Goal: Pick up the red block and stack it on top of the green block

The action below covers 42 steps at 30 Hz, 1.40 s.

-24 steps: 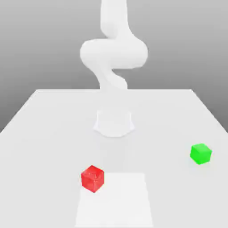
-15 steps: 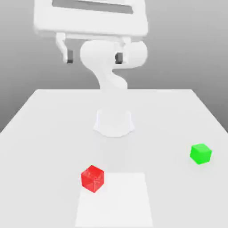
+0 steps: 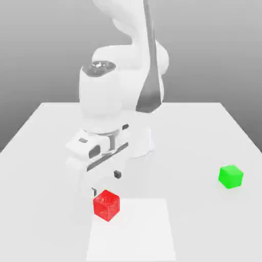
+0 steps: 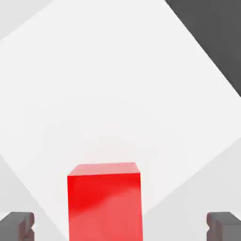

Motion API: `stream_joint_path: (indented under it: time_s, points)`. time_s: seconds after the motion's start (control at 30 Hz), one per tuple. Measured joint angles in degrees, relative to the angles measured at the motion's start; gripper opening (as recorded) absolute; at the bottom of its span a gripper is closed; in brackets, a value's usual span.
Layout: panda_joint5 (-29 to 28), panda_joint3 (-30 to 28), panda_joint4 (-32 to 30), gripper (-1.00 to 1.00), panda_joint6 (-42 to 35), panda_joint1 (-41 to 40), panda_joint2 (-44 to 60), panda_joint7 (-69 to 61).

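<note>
The red block (image 3: 106, 205) rests on the white table (image 3: 204, 133), near the front and toward the exterior view's left. My gripper (image 3: 106, 182) hovers just above and slightly behind it, open, one dark fingertip (image 3: 118, 174) showing to the side. In the hand view the red block (image 4: 104, 202) lies between the two dark fingertips (image 4: 16, 226), with wide gaps on both sides and no contact. The green block (image 3: 231, 176) sits alone toward the exterior view's right, far from the gripper.
A brighter white square patch (image 3: 133, 230) lies on the table beside the red block, reaching the front edge. The arm's round base (image 3: 138, 143) stands mid-table behind the gripper. The table's side edges slant inward toward the back.
The hand has dropped from high above the table to just over the red block, the arm folding forward and down. Both blocks have stayed put.
</note>
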Motion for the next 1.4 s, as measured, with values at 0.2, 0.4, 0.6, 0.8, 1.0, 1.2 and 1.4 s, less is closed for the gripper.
stream_joint_path:
  time_s: [0.2, 0.4, 0.6, 0.8, 1.0, 1.2, 1.4]
  points:
    - [11.36, 5.81, 1.27, 0.0, 6.51, -3.05, 8.33, -8.58]
    - [16.29, 11.56, 1.84, -1.0, 9.86, -7.55, 12.54, -12.1]
    - [13.94, 9.69, 1.61, -1.0, 8.51, -6.29, 10.84, -10.44]
    - [2.56, 4.92, 0.32, -1.0, 2.04, -4.57, 2.66, -2.2]
    - [-1.42, 8.04, -0.34, -1.0, -3.02, 0.6, -2.87, -0.33]
    - [0.18, 15.97, 0.78, -1.0, -5.77, 13.61, -4.5, -4.76]
    - [2.0, 25.64, 1.96, -1.0, -8.51, 25.28, -6.04, -9.42]
